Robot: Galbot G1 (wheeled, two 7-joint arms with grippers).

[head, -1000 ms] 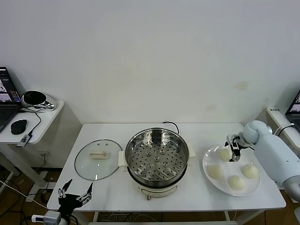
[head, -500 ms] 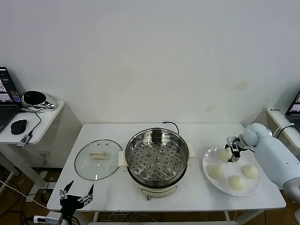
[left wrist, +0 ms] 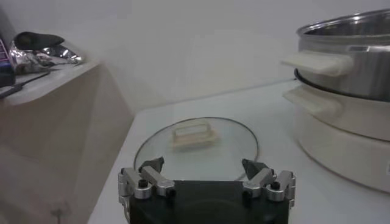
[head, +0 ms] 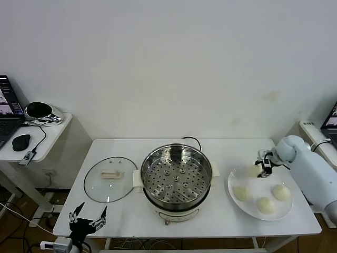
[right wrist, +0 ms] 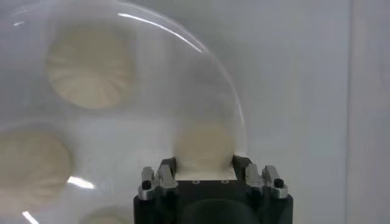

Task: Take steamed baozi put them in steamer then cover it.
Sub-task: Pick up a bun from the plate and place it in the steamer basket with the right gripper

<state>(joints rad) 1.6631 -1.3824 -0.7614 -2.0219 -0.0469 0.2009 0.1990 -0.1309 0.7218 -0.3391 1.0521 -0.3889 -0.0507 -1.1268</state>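
Observation:
My right gripper is shut on a pale steamed baozi at the far edge of the white plate. In the right wrist view that baozi fills the gap between the jaws of the right gripper. Three more baozi lie on the plate. The steel steamer stands mid-table with its perforated tray bare. Its glass lid lies flat to the left of it. My left gripper hangs open above the table's front-left corner.
A side table at the left carries a mouse, cables and a shiny device. The left wrist view shows the lid ahead of the left gripper and the steamer's side handle. The steamer's cord runs toward the back wall.
My right gripper has shut on the baozi at the plate's far edge and has risen a little with it. The left arm has barely moved.

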